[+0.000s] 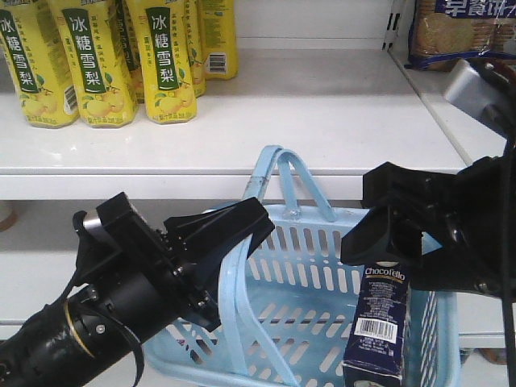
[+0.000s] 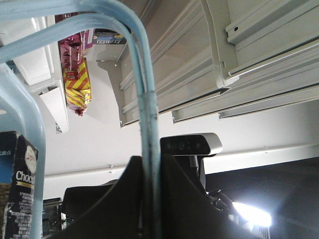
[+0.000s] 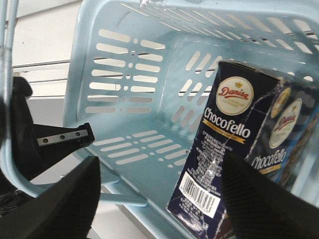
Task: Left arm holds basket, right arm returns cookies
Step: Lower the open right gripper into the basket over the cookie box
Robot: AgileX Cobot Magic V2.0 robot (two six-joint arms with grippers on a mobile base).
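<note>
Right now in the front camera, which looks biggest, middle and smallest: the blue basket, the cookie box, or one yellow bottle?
1. basket: clearly largest.
2-3. cookie box and yellow bottle: they look about alike, and the picture's edge cuts both off, so I won't rank them.

On the carton (image 3: 219, 164), front face: round logo "Danisa", w/ "Chocofello" in white below. Same pair repeats on adj. side face. Barcode at lower end; digits too small to read.

Front view: carton (image 1: 379, 322) reads "Chocofello", barcode below. Left wrist view: only "Choco" visible.

Yellow bottles (image 1: 165, 60) on shelf (image 1: 322, 121): vert. green label "冰糖雪梨".

Blue bag (image 1: 459, 28), top right: chars cut off, but "早餐" legible.
</note>
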